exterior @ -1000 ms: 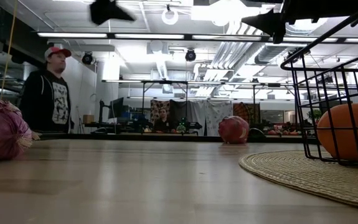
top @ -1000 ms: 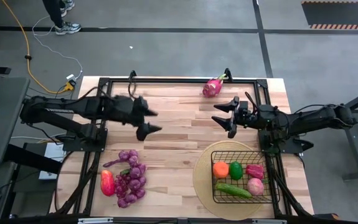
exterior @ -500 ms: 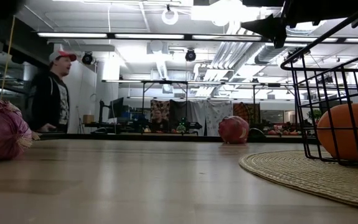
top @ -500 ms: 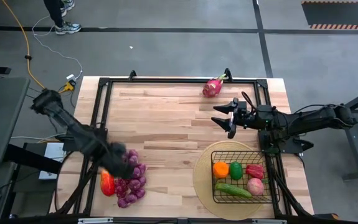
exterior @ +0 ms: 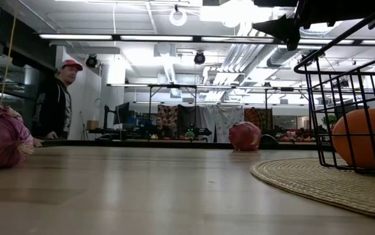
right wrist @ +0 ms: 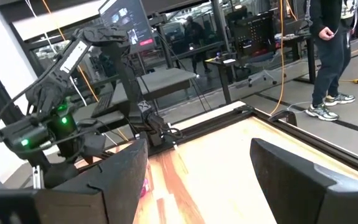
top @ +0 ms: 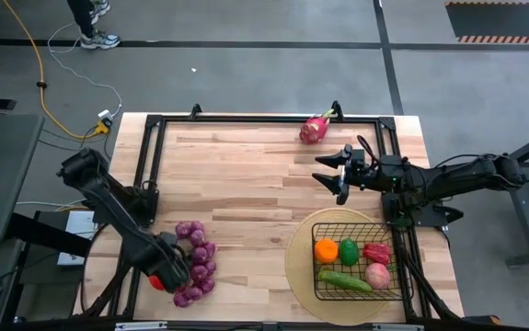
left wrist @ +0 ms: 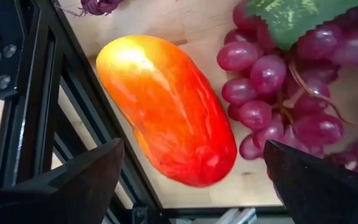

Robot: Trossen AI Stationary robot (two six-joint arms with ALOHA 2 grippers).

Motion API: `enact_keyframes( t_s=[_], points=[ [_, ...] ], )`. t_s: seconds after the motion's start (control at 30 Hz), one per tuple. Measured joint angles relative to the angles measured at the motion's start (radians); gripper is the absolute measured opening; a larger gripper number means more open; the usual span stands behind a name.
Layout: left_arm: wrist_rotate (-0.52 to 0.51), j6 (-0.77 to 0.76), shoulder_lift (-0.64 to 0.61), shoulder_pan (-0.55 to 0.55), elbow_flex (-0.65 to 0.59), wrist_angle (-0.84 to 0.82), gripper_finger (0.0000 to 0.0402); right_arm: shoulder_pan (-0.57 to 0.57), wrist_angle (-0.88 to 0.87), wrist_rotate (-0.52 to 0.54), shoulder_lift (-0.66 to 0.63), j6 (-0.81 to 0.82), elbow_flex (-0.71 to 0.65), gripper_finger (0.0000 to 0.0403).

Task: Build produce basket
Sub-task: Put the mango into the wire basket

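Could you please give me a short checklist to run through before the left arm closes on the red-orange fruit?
1. Left gripper open: ok, fingers spread either side of the red-orange fruit.
2. Fruit free to lift: ok, lying on the table, though close beside the grape bunch.
3. Frame rail clearance: cannot tell, it runs close along the fruit.
4. Basket has room: ok, five items inside, gaps left.
5. Right gripper clear: ok, open, hovering mid-table.
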Motion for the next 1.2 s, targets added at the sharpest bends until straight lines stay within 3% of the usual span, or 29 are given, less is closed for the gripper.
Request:
enact_keyframes(
  t_s=[0.57, 0.73, 0.87, 1.2],
  points=[
    [-0.001, -0.080, 0.102, -0.001, -0.059, 0.068, 0.0376, 0.000, 0.002, 0.000, 0.000, 0.017, 0.000, 0.0275],
    [-0.059, -0.082, 0.103, 0.002, -0.061, 0.065, 0.0372, 0.000, 0.001, 0.000, 0.000, 0.017, 0.000, 0.0275],
    [-0.109, -0.059, 0.104, 0.004, -0.061, 0.069, 0.0343, 0.000, 0.002, 0.003, 0.000, 0.017, 0.000, 0.0275],
    [-0.195, -0.050, 0.104, 0.013, -0.062, 0.041, 0.0222, 0.000, 0.002, 0.007, 0.000, 0.017, 0.000, 0.0275]
  ],
)
